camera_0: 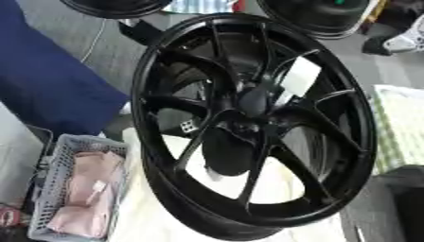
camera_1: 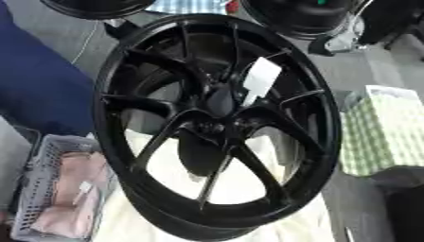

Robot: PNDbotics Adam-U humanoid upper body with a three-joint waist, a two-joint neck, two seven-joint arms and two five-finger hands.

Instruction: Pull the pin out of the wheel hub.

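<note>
Black wheel hub [camera_0: 252, 120] face-up on pale cloth [camera_1: 257, 189]; white tag [camera_1: 260, 79] near centre. Right hand visible at upper right; open. Grey basket [camera_0: 62, 156] at left.

The wheel [camera_0: 252, 123] is glossy black, with a white tag [camera_1: 260, 79] near its middle; the basket [camera_0: 51, 182] is pale grey, holding pink packets [camera_0: 87, 194]; the cloth [camera_1: 383, 137] is green-and-white checked; the fabric [camera_0: 46, 80] is deep blue.

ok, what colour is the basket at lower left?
Light grey, a lattice-sided basket with pale pink packets inside. Left eye view shows it best.
</note>
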